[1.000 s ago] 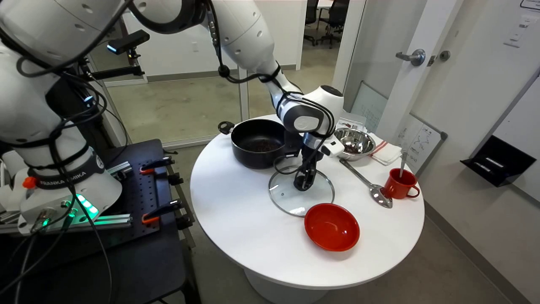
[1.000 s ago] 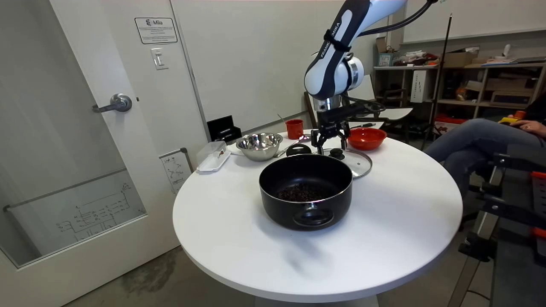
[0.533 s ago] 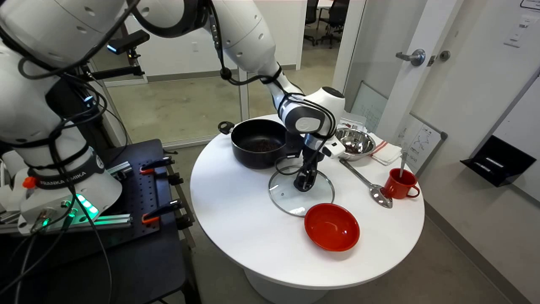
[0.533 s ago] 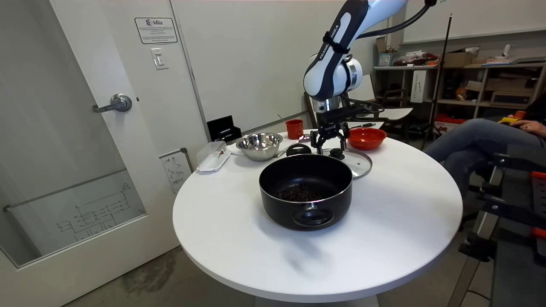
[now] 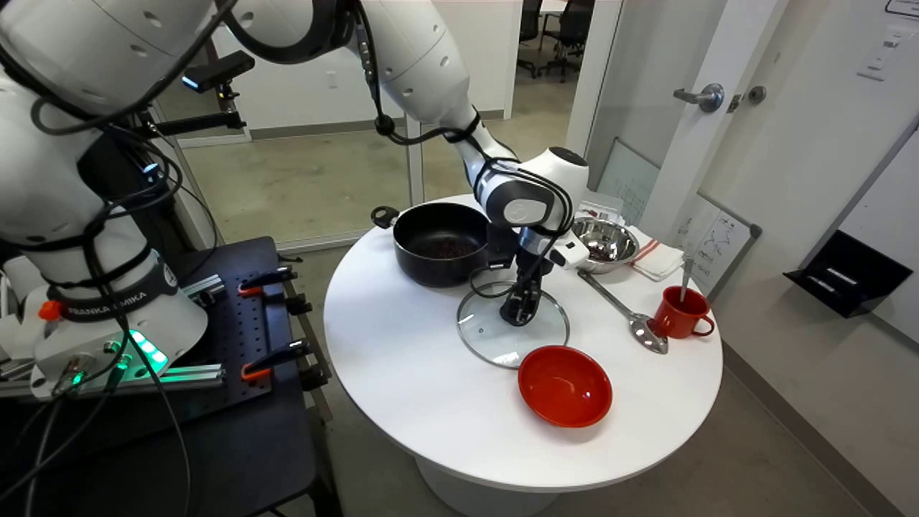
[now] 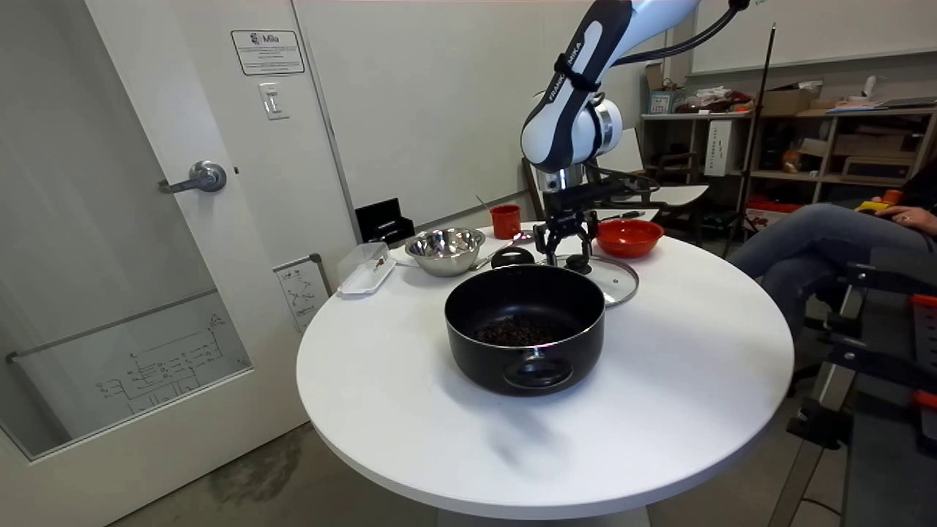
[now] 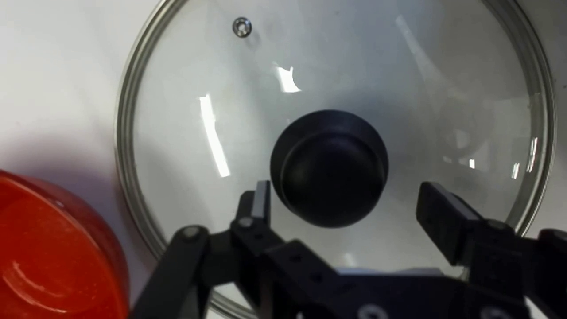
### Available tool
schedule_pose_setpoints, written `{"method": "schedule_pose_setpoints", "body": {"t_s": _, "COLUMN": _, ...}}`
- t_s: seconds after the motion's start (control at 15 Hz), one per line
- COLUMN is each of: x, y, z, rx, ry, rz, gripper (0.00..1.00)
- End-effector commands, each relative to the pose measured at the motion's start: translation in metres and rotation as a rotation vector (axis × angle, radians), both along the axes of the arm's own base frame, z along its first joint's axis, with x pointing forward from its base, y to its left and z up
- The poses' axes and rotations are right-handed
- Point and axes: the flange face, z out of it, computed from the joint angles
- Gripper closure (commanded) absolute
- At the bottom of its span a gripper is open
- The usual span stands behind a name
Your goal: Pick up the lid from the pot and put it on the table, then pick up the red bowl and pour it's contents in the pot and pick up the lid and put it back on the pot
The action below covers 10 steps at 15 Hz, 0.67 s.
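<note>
On the surface (image 5: 423, 388), near the pot (image 6: 479, 359), the lid (image 7: 330, 97) lies flat just beside the red bowl (image 5: 565, 388); over the lid my claw (image 7: 350, 201) is spread, gripping nothing. The knob (image 7: 332, 173) shows between my two fingers (image 7: 445, 217), nearer the bowl-side one, so I should centre before closing. One of each: surface, pot, lid, red bowl, metal bowl (image 6: 443, 265), spoon (image 5: 639, 323), red cup (image 5: 678, 316), knob.

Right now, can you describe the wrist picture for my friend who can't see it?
A round, clear glass lid with a black knob fills most of the view, lying on a white table. The robot's black fingers stand open, one on either side of the knob, not gripping it. Part of a red bowl shows at the lower left.
</note>
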Motion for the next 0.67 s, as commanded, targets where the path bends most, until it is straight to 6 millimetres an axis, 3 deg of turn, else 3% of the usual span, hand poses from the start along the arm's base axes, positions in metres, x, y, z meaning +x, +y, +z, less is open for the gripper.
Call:
{"method": "schedule_pose_setpoints", "body": {"t_s": 0.0, "x": 0.0066, "y": -0.0010, "z": -0.0021, "rx": 0.002, "ry": 0.013, "rz": -0.018, "gripper": 0.27}}
{"method": "schedule_pose_setpoints", "body": {"t_s": 0.4, "x": 0.0061, "y": -0.0026, "z": -0.0044, "rx": -0.001, "ry": 0.027, "rz": -0.022, "gripper": 0.14}}
{"method": "schedule_pose_setpoints", "body": {"t_s": 0.47, "x": 0.0062, "y": -0.0031, "z": -0.0045, "rx": 0.000, "ry": 0.029, "rz": -0.023, "gripper": 0.31}}
{"method": "schedule_pose_setpoints", "body": {"t_s": 0.6, "x": 0.0065, "y": -0.0042, "z": -0.0051, "rx": 0.001, "ry": 0.032, "rz": -0.025, "gripper": 0.44}}
